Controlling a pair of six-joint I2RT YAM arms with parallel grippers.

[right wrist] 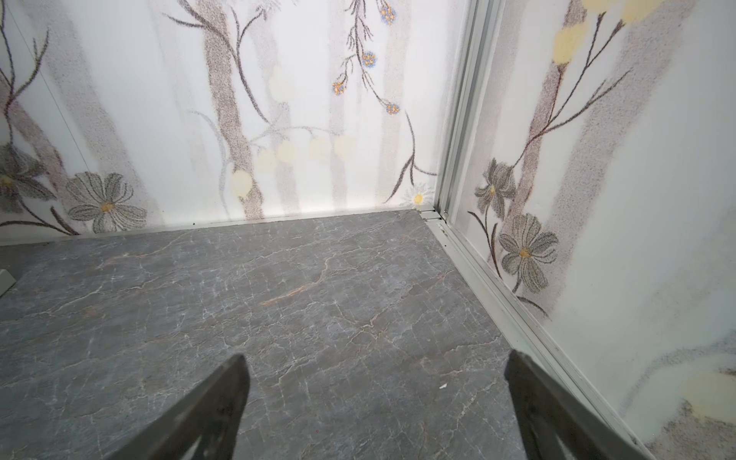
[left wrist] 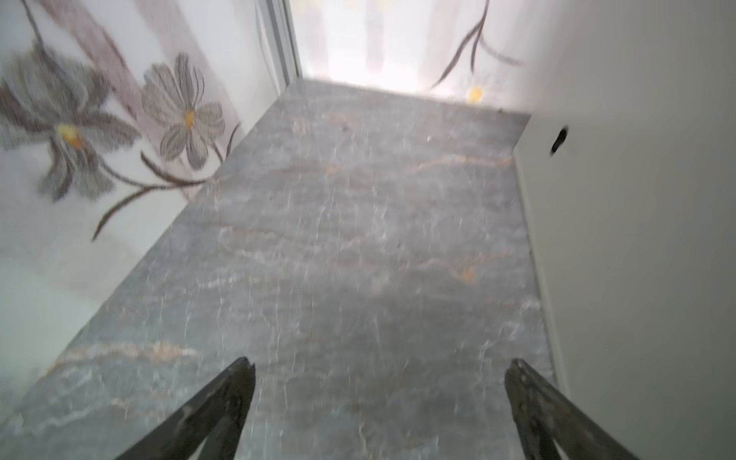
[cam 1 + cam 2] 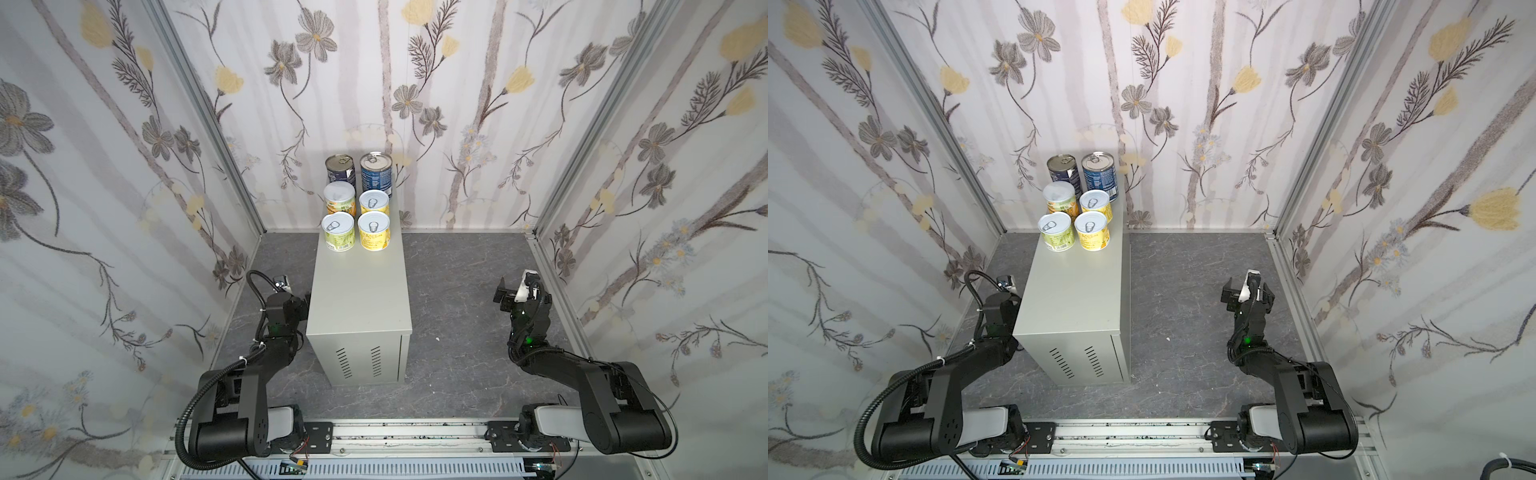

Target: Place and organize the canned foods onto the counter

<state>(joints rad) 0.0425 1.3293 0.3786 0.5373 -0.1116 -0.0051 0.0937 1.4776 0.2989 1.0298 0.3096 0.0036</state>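
Observation:
The canned foods stand on the far end of the counter [image 3: 359,291], a tall light-grey cabinet, in three rows of two. Two dark blue tins [image 3: 340,168] [image 3: 376,170] are at the back. Two shorter yellow and green tins [image 3: 340,198] [image 3: 374,202] stand in the middle row, and two more [image 3: 338,230] [image 3: 374,230] in front. My left gripper [image 2: 380,366] is open and empty, low beside the counter's left wall [image 2: 637,239]. My right gripper [image 1: 376,360] is also open and empty, over the floor to the right [image 3: 505,296], well away from the counter.
Dark marbled floor [image 3: 453,299] surrounds the counter. Floral wall panels [image 3: 457,104] close in the back and both sides, with aluminium posts [image 3: 582,145] at the corners. A metal rail [image 3: 407,436] carries both arm bases along the front. The left arm [image 3: 282,316] sits tight against the counter.

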